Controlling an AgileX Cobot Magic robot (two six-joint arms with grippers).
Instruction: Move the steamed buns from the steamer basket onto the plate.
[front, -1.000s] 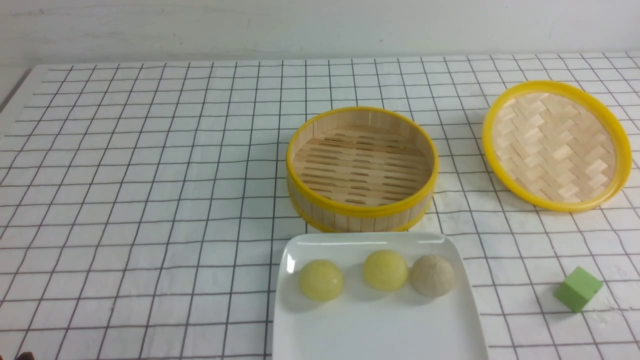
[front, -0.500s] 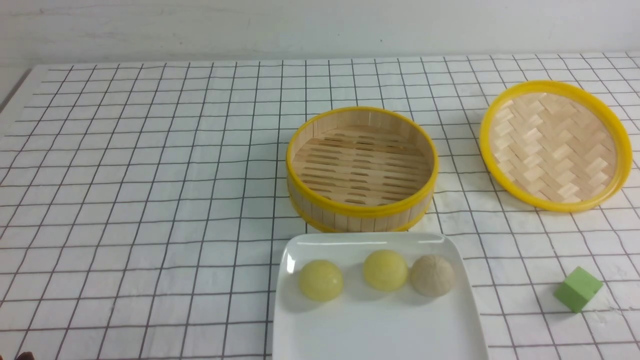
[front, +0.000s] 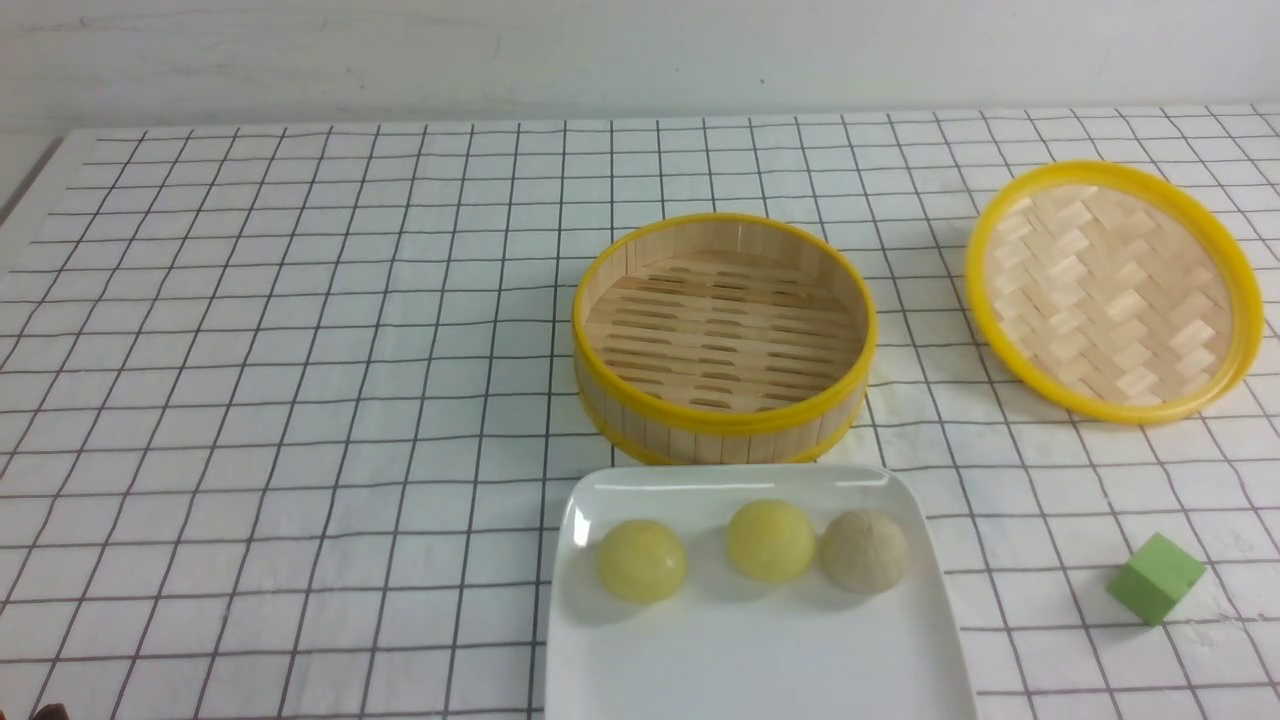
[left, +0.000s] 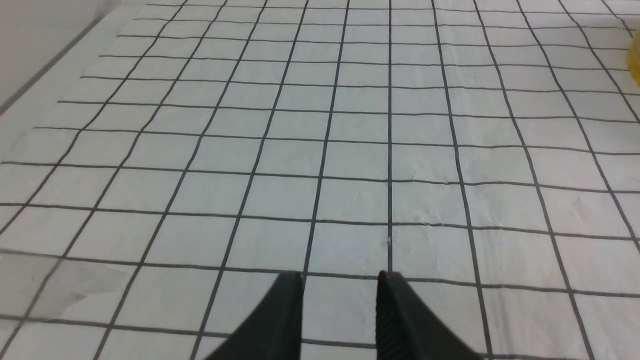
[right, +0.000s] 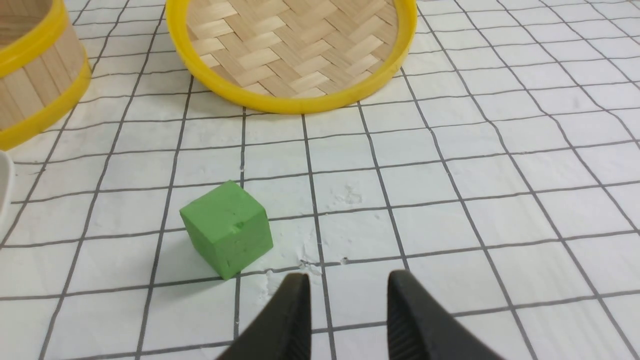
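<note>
— Three buns sit on the white plate: two smooth yellow buns and a pleated beige bun. From the plate's centre they lie toward 12 o'clock.

— And the slatted steamer basket?

— Empty, beyond the plate at 12. Its woven lid lies at 2.

— Grippers?

— Left gripper and right gripper are parted, holding nothing. The right is nearer, beside a green cube. I'd judge nothing remains.
</note>
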